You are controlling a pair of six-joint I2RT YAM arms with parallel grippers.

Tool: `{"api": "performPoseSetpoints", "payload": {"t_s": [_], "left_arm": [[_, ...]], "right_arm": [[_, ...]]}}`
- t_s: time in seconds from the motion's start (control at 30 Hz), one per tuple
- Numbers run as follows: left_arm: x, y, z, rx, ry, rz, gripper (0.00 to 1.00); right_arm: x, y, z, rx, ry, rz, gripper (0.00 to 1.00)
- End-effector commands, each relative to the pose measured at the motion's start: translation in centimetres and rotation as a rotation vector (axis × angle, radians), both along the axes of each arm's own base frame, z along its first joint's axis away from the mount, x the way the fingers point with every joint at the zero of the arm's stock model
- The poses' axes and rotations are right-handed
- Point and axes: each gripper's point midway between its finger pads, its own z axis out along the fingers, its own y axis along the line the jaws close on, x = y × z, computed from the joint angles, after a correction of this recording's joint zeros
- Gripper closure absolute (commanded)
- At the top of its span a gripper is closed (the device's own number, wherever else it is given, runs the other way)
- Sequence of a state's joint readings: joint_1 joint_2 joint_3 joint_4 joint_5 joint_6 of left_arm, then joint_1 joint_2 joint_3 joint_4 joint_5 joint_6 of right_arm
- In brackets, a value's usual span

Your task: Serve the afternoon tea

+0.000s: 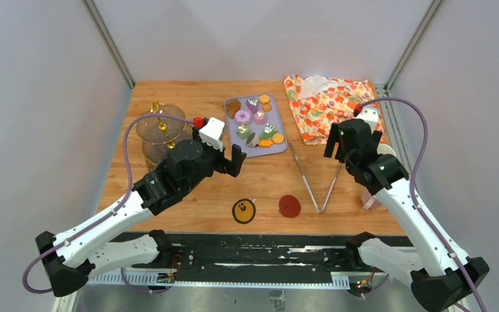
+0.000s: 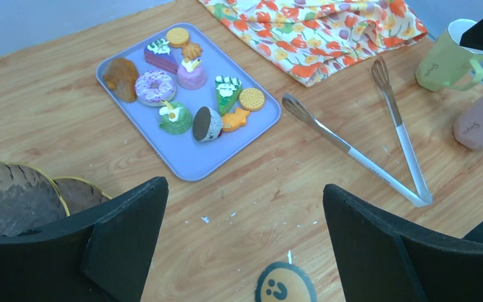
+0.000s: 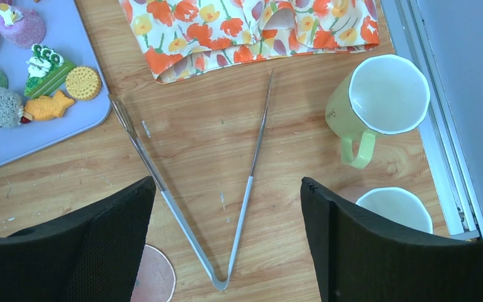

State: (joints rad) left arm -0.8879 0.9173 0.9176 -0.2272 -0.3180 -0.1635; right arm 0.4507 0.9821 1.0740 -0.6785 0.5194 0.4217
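Overhead, I see my left claw (image 1: 224,151) spread wide, empty, between the glass stand (image 1: 158,130) at the bench's (image 1: 266,185) left edge and the tray (image 1: 263,151) of pastries (image 1: 252,119); my right claw (image 1: 352,136) is likewise released. Left wrist: open wood lies before the tray. Right wrist: tongs (image 3: 244,211) sprawl below me; both mugs (image 3: 383,94) hug the right edge.
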Motion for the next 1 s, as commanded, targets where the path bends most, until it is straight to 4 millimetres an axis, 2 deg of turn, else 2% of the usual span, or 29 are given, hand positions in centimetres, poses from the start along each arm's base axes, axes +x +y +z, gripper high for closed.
{"api": "performPoseSetpoints", "payload": {"t_s": [0.0,0.37,0.6,0.67,0.73,0.8,0.87,0.97], "left_arm": [[0.4,-0.4,0.4,-0.012,-0.037,0.001,0.02],[0.8,0.0,0.6,-0.071,-0.099,0.035,0.02],[1.0,-0.2,-0.7,-0.044,-0.055,0.039,0.02],[1.0,-0.3,-0.9,-0.043,-0.037,0.043,0.02],[1.2,-0.2,-1.3,-0.040,0.001,0.070,0.02],[1.4,-0.2,-1.8,-0.035,0.050,0.102,0.02],[1.4,-0.6,-2.5,-0.005,0.088,0.093,0.02],[1.1,-1.6,-3.4,0.027,0.128,0.048,0.02]], "right_arm": [[0.4,-0.9,0.5,-0.014,-0.026,-0.044,0.15],[-0.1,-1.4,-0.3,-0.012,-0.019,-0.082,0.17],[-0.9,-2.1,-1.2,-0.030,-0.012,-0.097,0.17],[-1.1,-2.1,-2.2,-0.040,0.005,-0.089,0.16],[-1.4,-2.1,-4.1,-0.053,0.042,-0.076,0.11],[-2.6,-2.3,-6.2,0.002,0.111,-0.119,0.03],[-3.5,-1.3,-8.8,0.113,0.216,-0.066,0.03],[-4.9,-1.3,-12.2,0.206,0.325,-0.096,0.07]]}}
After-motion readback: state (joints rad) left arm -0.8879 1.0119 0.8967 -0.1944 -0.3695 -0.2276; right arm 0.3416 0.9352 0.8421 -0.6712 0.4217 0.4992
